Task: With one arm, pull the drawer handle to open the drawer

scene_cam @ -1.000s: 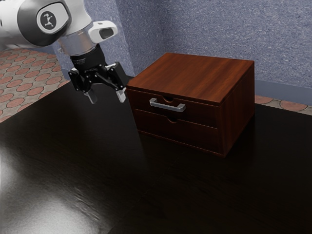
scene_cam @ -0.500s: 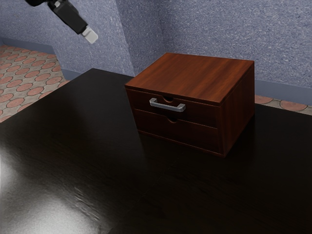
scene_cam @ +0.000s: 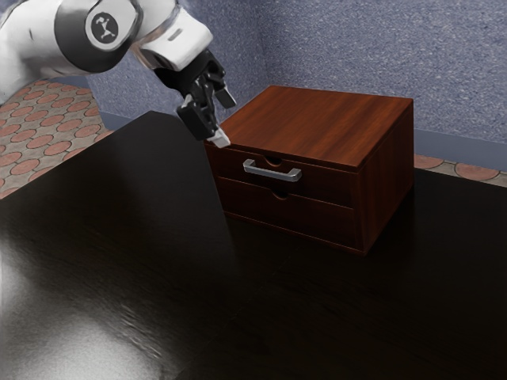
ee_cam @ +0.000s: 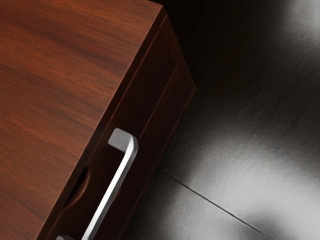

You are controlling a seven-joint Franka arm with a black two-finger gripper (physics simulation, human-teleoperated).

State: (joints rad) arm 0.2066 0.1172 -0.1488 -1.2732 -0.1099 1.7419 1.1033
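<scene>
Hovering at the cabinet's (scene_cam: 317,119) top front corner: gripper (scene_cam: 222,119), fingers spread, holding nothing. Half a second ago it was high above and off the cabinet; it has swung down close. Handle (scene_cam: 272,170) on the cabinet front, untouched; drawer (scene_cam: 325,180) flush shut. Likely approach only; pull not begun.

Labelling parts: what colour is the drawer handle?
Silver-grey, metallic; the drawer handle shows best in the wrist view.
</scene>
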